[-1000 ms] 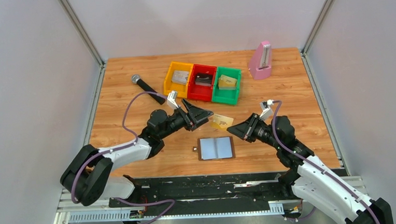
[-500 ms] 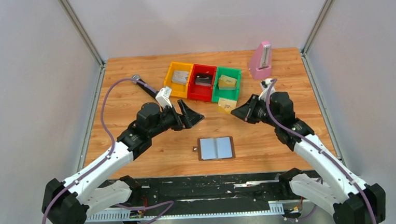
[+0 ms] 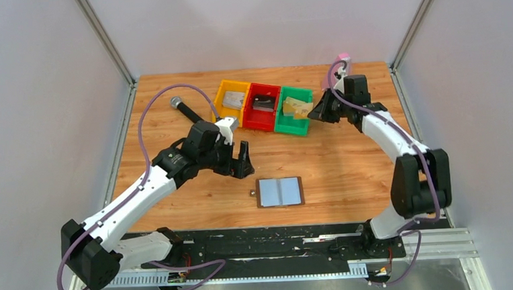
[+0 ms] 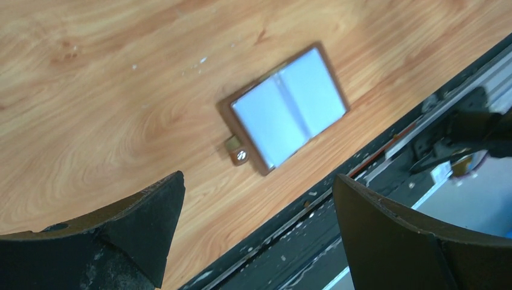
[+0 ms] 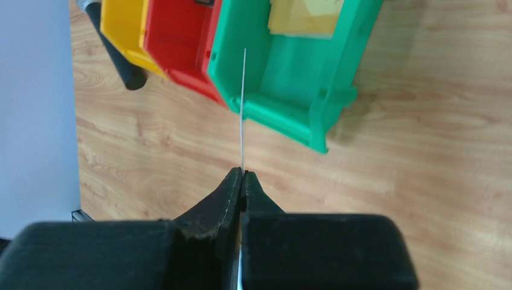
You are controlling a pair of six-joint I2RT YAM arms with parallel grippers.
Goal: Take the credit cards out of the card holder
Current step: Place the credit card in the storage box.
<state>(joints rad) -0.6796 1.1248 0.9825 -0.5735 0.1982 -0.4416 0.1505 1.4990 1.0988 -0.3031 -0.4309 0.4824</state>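
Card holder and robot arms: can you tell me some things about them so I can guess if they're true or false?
1. The card holder lies open on the table. True.
2. The left jaws are squeezing the card holder. False: they stand wide open with nothing between them.
3. The right jaws pinch a thin card by the green bin. True.
4. The red bin is at the right end of the row. False: it sits in the middle, between the yellow bin and the green bin.
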